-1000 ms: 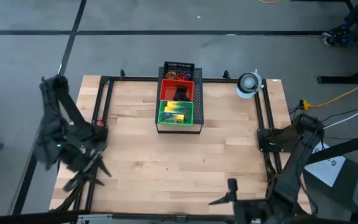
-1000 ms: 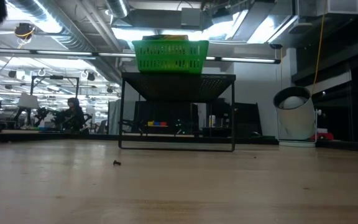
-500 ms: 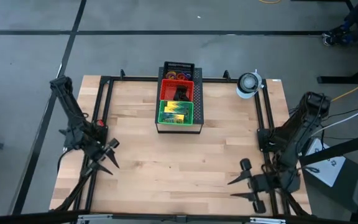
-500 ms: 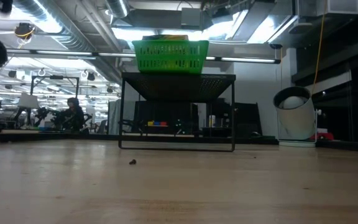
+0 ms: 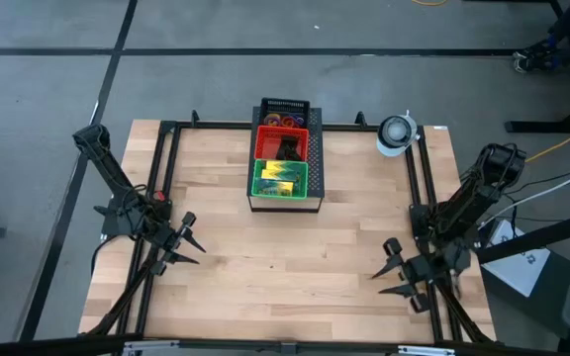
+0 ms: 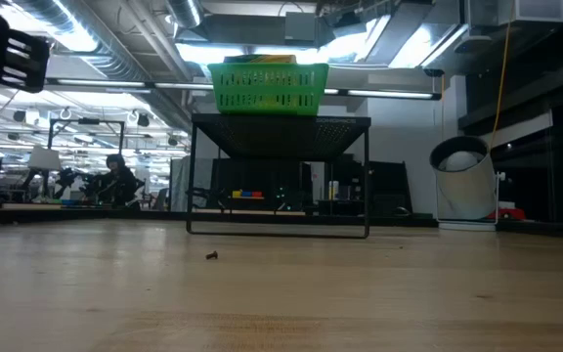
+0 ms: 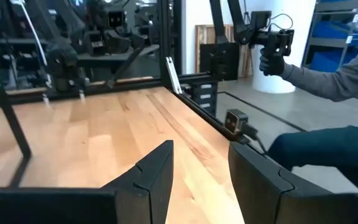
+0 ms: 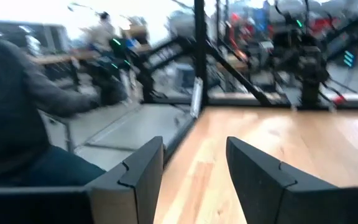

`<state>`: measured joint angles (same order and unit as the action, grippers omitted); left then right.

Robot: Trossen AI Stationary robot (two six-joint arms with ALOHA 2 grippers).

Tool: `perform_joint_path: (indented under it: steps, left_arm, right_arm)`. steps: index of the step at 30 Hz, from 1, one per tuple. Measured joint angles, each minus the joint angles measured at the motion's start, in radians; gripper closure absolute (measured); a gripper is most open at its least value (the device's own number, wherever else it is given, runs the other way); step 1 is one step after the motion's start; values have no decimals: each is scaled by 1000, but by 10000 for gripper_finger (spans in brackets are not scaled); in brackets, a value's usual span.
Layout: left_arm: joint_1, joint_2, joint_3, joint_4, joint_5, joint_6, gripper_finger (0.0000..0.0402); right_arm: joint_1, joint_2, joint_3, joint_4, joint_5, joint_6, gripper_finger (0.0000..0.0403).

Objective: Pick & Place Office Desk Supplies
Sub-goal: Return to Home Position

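The yellow-and-green crayon boxes [image 5: 279,178] lie in a green tray. Behind it, a red tray holds the black clips [image 5: 287,148], and a black tray behind that holds the coloured rings [image 5: 283,121]. The trays sit on top of a black perforated metal box [image 5: 315,193] at the table's far middle; the low view shows the green tray [image 6: 268,89] up on that box. My left gripper [image 5: 186,242] hovers open over the table's left side, and my right gripper [image 5: 392,268] hovers open over the near right. In the wrist views each gripper, left [image 7: 201,163] and right [image 8: 194,163], has only bare wood ahead.
A white cylinder [image 5: 396,133] stands at the far right corner. A black frame [image 5: 166,158] runs along the table's left, far and right edges. A tiny dark speck [image 6: 211,255] lies on the wood. A seated person's arm [image 7: 328,71] shows beyond the table edge.
My left gripper has swung from the near left corner toward the table's middle. My right gripper has lowered and moved toward the far edge and the right. In the low view the dark speck has shifted a little to the right.
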<state>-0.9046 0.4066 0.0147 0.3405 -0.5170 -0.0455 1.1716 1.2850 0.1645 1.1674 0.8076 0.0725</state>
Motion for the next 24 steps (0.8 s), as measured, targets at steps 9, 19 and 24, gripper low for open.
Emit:
perform_joint_path:
  steps: [9,19,24]
  left_arm:
    - [18,-178,-2,-150,1,4,254]
    - [24,-226,-2,-271,-13,76,254]
    - [42,-158,-3,-272,-18,37,254]
  right_arm:
    - [101,-13,-150,247,106,-190,224]
    - [146,3,-150,-420,276,539,224]
    - [147,107,-150,-555,308,820,224]
